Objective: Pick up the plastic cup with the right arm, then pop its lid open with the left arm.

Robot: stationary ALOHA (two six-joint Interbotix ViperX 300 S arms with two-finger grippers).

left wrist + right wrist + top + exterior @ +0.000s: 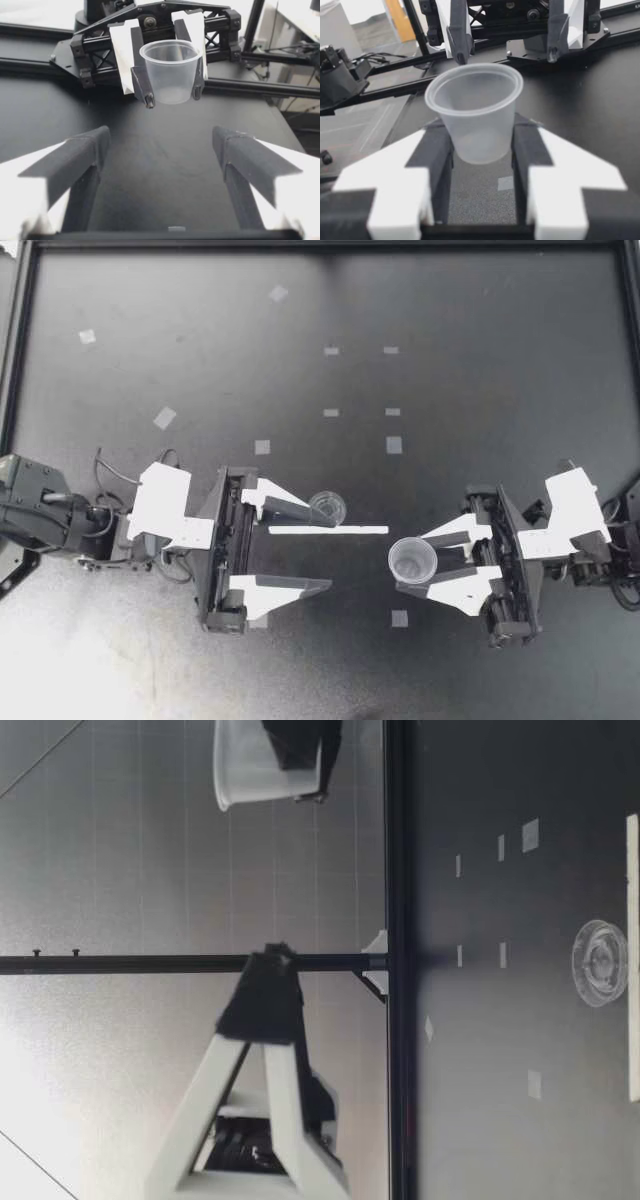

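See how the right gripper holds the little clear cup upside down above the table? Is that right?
Not quite. The cup is not upside down: it is upright, with its open mouth on top, as the right wrist view shows. The rest is right: the right gripper holds it from two sides, above the table.

You've got a clear plastic cup — upright, empty, up off the table, pinched btwn right gripper fingers. Clear round lid lies flat — near left gripper.
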